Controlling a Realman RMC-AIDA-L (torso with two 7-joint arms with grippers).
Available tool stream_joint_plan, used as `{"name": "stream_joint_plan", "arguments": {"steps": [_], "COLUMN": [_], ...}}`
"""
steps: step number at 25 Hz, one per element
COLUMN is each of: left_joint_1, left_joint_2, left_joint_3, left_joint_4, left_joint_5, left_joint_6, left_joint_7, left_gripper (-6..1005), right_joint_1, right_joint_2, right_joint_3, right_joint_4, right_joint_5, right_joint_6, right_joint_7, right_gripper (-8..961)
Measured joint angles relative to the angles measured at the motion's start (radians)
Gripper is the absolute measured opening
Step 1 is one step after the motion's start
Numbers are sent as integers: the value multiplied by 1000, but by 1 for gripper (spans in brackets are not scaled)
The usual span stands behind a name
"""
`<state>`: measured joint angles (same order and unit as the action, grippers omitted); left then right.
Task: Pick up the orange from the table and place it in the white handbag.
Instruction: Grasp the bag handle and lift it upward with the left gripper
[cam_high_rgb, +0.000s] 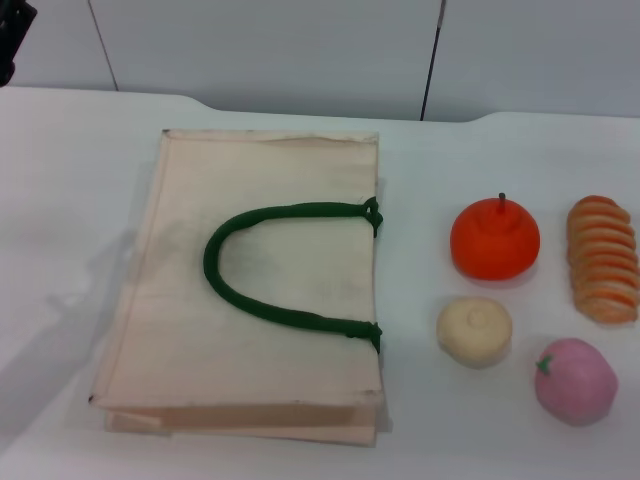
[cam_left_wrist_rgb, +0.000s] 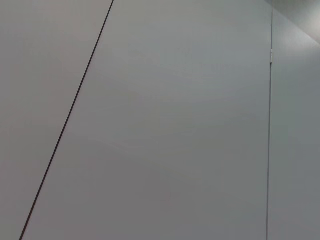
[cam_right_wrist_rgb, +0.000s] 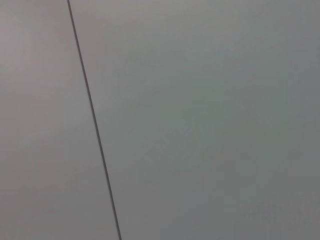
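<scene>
Orange sits on bench, right of flat handbag, well apart.
Neither gripper visible, jaws' state can't be told; wrist views show only blank grey panels; striped item cut at edge.

Neither gripper appears in any view, so places relative to them cannot be given. A dark shape at the head view's upper left corner is cut off by the edge and too partial to identify. The striped oblong item runs slightly past the right edge. The white handbag lies flat, its opening and inside hidden. Both wrist views show only plain grey panels with thin dark seams.
</scene>
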<state>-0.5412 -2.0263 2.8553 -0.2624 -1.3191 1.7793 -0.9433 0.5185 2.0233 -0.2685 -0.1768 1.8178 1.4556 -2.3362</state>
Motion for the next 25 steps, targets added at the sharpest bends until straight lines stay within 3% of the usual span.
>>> {"name": "stream_joint_plan", "arguments": {"steps": [19, 25], "left_joint_1": [0, -28], "left_joint_2": [1, 8], "left_joint_3": [4, 7], "left_joint_4": [0, -26], "left_joint_5": [17, 76], "left_joint_6": [-27, -99], "left_joint_7": [-12, -162], "left_gripper": [575, 574], "right_joint_1": [-5, -6], "right_joint_2": [-1, -2], "right_joint_3": [0, -1], "right_joint_4": [-2, -3], "right_joint_5": [0, 0], "right_joint_6": [-3, -24], "right_joint_7": [0, 0], "right_gripper": [764, 764]}}
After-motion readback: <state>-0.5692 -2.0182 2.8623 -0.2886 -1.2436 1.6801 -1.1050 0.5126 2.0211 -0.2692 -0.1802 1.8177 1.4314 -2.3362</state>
